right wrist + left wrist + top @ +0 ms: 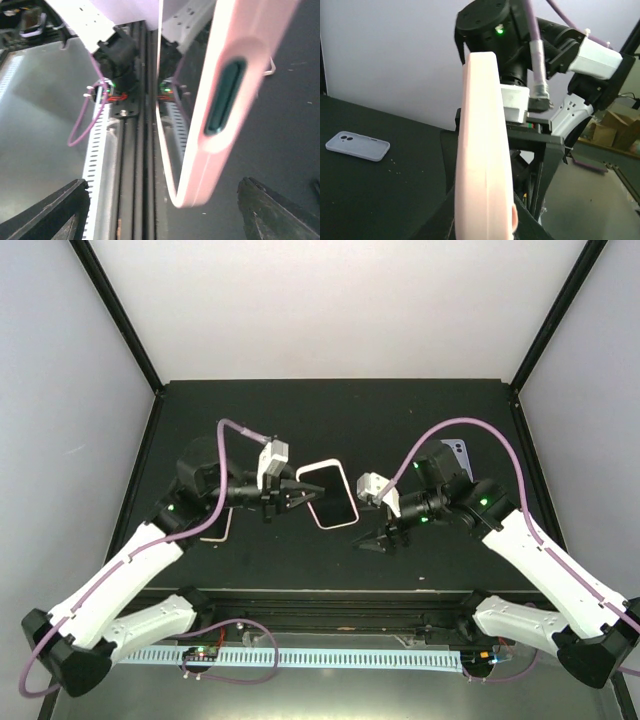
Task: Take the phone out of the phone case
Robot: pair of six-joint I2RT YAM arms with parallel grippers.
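The phone in its pink case [331,494] is held off the black table, tilted, by my left gripper [303,494], which is shut on its left edge. In the left wrist view the pink case [481,150] stands edge-on and hides my fingers. My right gripper [372,542] is open, just right of and below the phone's near corner. In the right wrist view the case's corner [200,180], with a dark slot cut-out [225,95], hangs between the wide-apart fingertips [50,212], touching neither. The phone's glass face reflects the rail.
A pale spare case [456,454] lies at the back right of the table and shows in the left wrist view [358,146]. A pinkish flat item [216,530] lies under my left arm. A slotted rail [330,655] runs along the near edge.
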